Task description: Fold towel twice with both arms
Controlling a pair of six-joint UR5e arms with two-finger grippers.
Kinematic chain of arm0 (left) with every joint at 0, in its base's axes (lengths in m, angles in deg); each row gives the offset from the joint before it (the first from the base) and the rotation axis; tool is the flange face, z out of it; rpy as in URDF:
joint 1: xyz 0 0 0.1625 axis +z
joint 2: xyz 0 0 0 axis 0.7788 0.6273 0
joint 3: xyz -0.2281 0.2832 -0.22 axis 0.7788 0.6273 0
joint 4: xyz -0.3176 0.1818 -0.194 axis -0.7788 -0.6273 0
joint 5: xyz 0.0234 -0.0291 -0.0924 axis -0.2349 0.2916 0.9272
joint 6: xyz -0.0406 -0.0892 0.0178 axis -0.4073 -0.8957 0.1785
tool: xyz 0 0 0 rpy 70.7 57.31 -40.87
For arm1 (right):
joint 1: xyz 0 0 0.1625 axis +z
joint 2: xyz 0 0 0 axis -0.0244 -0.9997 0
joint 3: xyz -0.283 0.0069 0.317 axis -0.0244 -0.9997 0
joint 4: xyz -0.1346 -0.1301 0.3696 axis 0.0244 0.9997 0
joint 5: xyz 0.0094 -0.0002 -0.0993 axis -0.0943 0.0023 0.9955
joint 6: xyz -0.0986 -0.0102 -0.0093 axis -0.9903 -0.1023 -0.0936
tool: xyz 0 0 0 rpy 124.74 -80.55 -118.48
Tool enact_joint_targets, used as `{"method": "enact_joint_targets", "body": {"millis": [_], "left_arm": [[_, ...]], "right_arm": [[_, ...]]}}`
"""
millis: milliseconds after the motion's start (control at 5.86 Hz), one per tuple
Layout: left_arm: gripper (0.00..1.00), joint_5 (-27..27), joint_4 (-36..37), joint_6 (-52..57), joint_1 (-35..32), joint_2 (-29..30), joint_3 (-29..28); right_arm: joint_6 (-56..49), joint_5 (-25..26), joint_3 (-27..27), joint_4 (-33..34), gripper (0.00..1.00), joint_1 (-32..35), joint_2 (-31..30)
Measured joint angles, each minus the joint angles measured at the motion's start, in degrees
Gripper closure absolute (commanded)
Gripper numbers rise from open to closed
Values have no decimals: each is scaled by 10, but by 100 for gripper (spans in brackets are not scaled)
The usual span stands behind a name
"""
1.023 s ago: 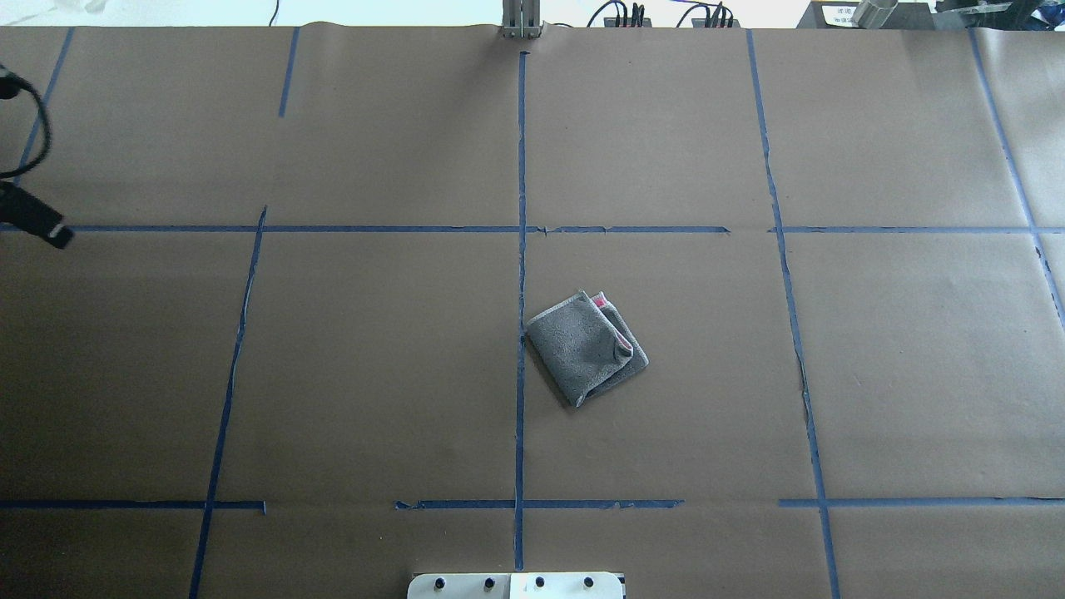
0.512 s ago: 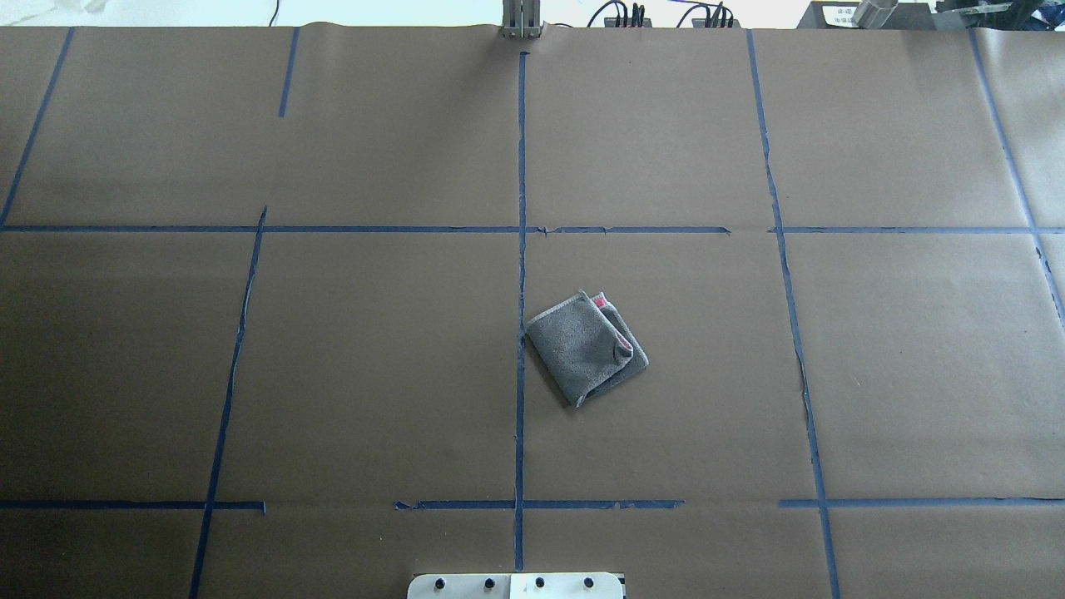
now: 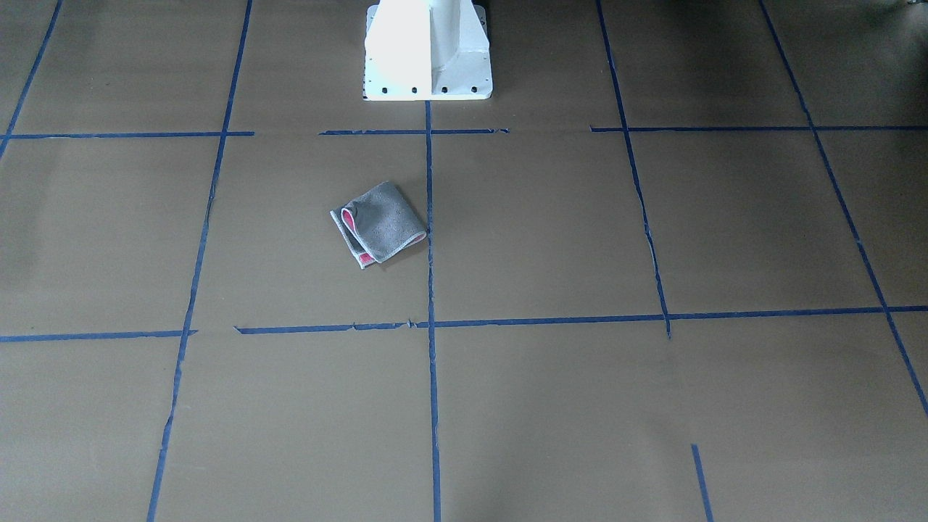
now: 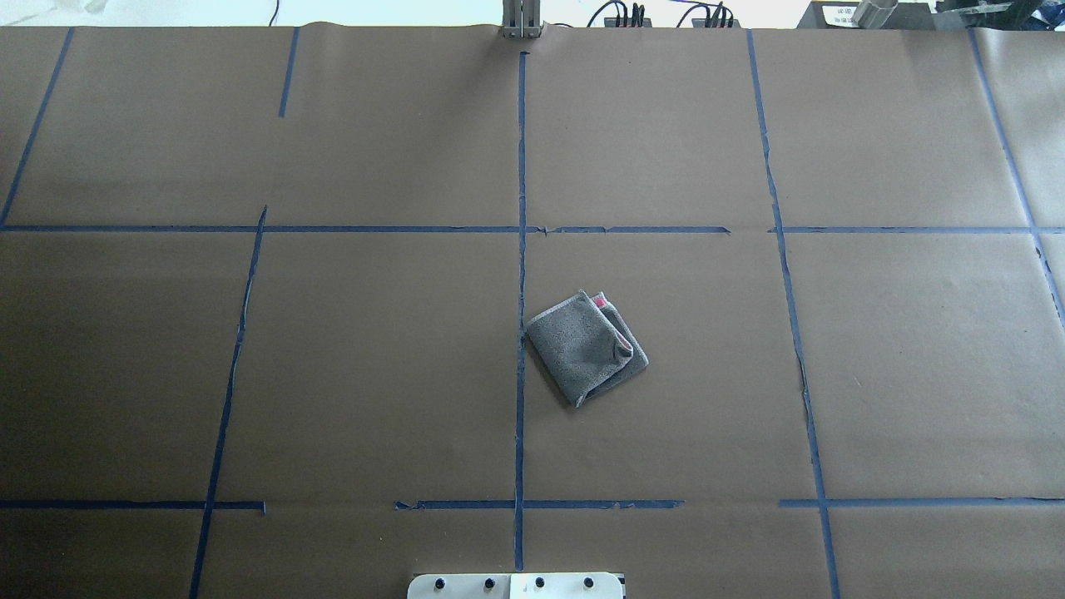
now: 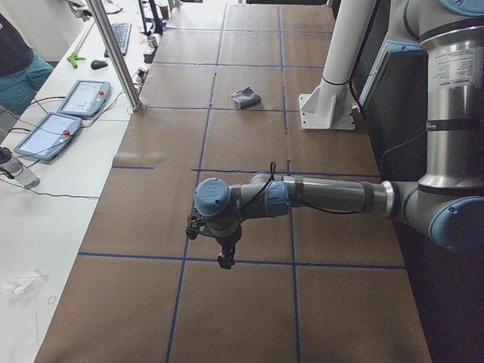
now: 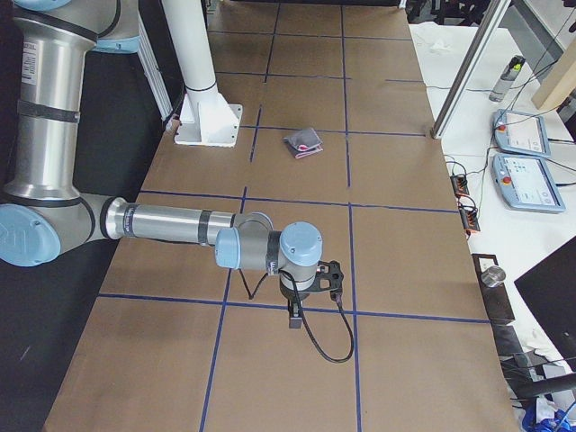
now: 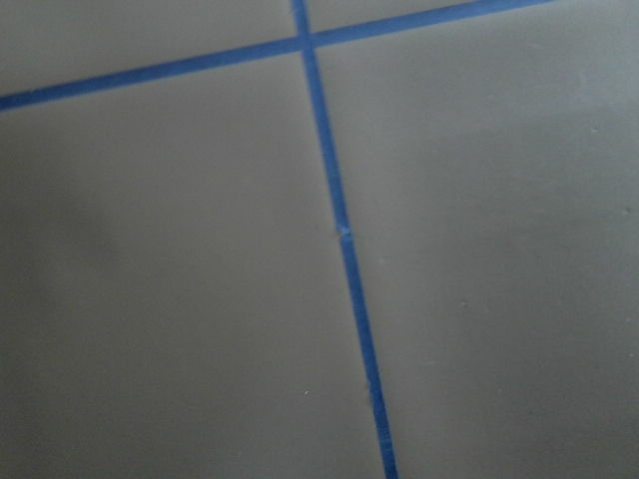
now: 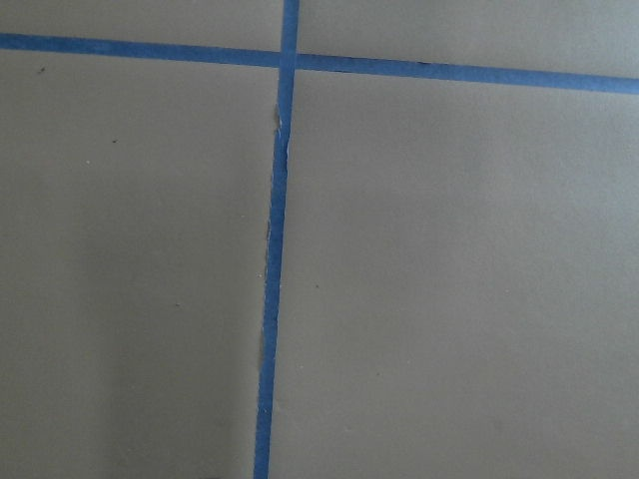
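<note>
The towel [image 4: 586, 348] lies folded into a small square near the table's middle, grey face out, with pink showing at its open edge [image 3: 378, 223]. It also shows in the exterior left view [image 5: 246, 97] and the exterior right view [image 6: 303, 142]. No gripper touches it. The left gripper [image 5: 224, 261] hangs pointing down over the table's left end, far from the towel. The right gripper [image 6: 295, 317] hangs over the right end. I cannot tell whether either is open or shut. Both wrist views show only brown paper and blue tape.
The white pedestal [image 3: 428, 51] stands at the robot's side of the table, close to the towel. Blue tape lines [image 4: 522, 249] grid the brown paper. Teach pendants [image 5: 83, 98] and a metal post [image 5: 113, 53] are along the far edge, and a person [image 5: 15, 72] is there.
The left arm's gripper and cable, at the overhead view's left edge one second ago, have left that view. The towel has not moved.
</note>
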Motion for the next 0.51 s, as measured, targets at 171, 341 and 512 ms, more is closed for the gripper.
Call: {"method": "enact_joint_targets", "body": {"millis": [171, 341, 512], "left_arm": [[0, -1, 1, -1, -2, -2, 3], [0, -2, 1, 0, -2, -5, 4], [0, -4, 0, 0, -2, -6, 4]], "right_arm": [[0, -12, 0, 0, 0, 0, -2], [-1, -21, 1, 0, 0, 0, -3], [0, -24, 1, 0, 0, 0, -4]]}}
